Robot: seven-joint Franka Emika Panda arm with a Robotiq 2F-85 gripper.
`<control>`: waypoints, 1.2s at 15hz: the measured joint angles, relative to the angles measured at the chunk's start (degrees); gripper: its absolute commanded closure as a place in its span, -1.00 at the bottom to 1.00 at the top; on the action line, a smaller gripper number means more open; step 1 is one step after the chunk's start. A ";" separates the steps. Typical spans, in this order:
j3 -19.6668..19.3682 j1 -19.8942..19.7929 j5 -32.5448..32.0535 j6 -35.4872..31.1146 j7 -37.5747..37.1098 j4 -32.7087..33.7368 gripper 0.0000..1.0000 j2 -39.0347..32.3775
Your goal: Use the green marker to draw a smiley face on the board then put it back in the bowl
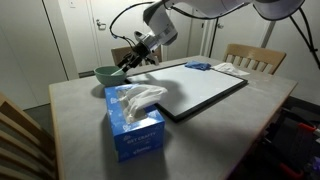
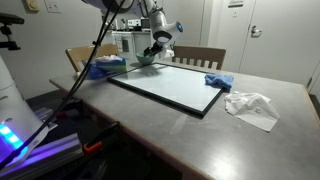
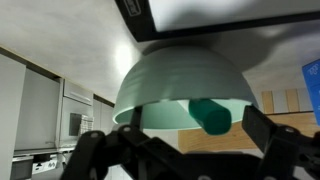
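**Item:** green marker (image 3: 210, 113).
**Location:** in the bowl (image 3: 185, 85). The wrist view shows it as a dark green stub against the pale inner wall. It is too small to make out in either exterior view.
**Setting:** the bowl stands on the bench (image 1: 70, 110), just beside a corner of the board (image 1: 200, 90), whose face shows no drawing.
**Gripper** (image 1: 130, 63)**:** close by the bowl's rim and pointed into it, jaws wide apart, nothing held.
**Handling (judged):** light and rigid, not fragile. The smooth barrel is apt to roll or slip along the curved wall.
**Hold (judged):** across the barrel near its middle, jaws square to its length, writing tip left free.
**Hazard (judged):** the bowl looks light and may skid or tip if nudged.
**Also on the bench:** tissue box (image 1: 135, 122), blue cloth (image 1: 197, 66).
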State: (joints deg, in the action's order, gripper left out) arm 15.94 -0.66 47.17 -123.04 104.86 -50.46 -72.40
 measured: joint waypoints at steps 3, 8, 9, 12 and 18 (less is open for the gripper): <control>0.00 0.05 0.00 0.00 0.00 -0.03 -0.01 -0.01; -0.13 0.07 0.00 0.00 0.00 -0.12 0.09 -0.01; -0.20 0.08 -0.01 0.00 0.00 -0.16 0.13 -0.01; -0.72 0.31 -0.57 0.02 0.00 -0.17 0.80 -0.01; -1.89 1.31 -3.76 0.79 -0.32 0.04 0.90 0.24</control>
State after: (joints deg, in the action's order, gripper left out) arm 14.05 0.65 43.41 -122.25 104.55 -50.42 -72.16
